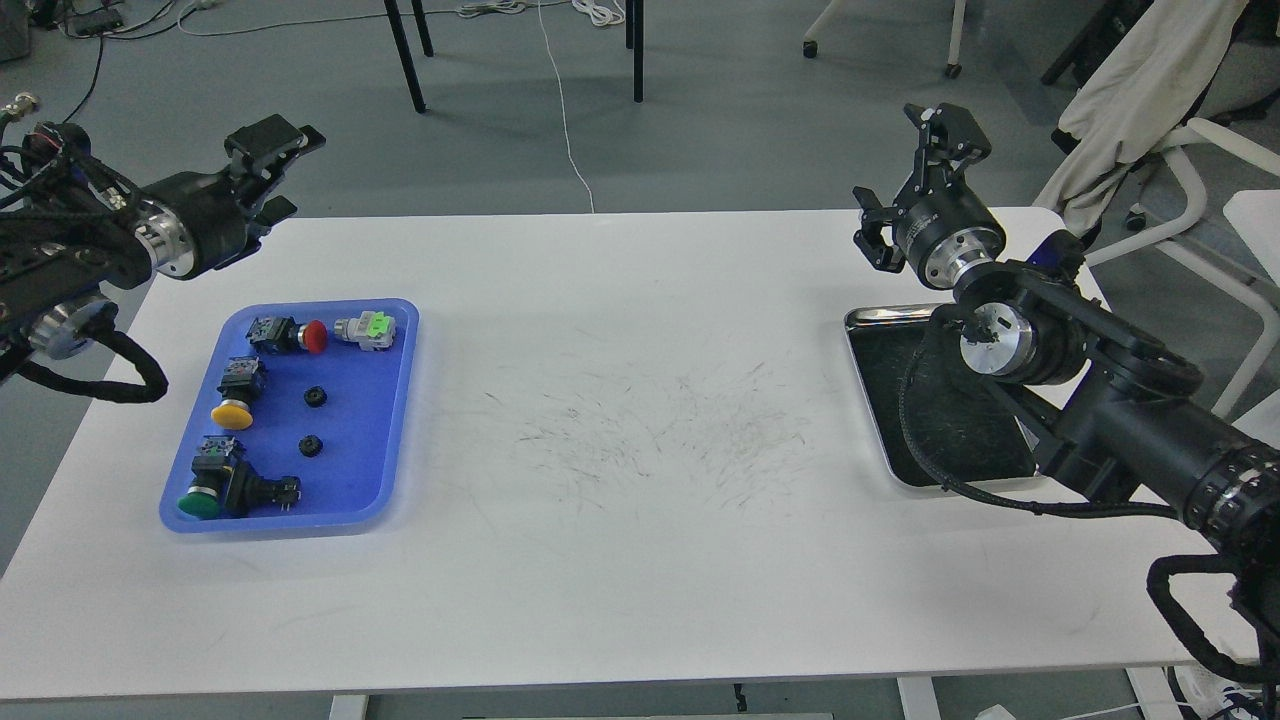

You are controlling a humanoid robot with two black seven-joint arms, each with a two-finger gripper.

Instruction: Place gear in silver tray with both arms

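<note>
At right of frame, the silver tray (905, 420) lies on the worktop (640, 430), long axis running top to bottom, under the right arm. Both claws, left (275, 140) and right (945, 125), are raised; I cannot tell how wide either stands.

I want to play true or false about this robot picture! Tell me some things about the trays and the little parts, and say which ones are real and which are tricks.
1. Two small black gears lie in the blue tray. True.
2. The silver tray already holds a gear. False: no gear shows on its visible dark bottom, though the right arm covers part of it.
3. The left gripper is holding a gear. False: it is up beyond the blue tray's far end with nothing seen in it.
4. A yellow push button sits in the blue tray. True.
5. The right gripper is reaching into the blue tray. False: it is raised past the far end of the silver tray.
</note>
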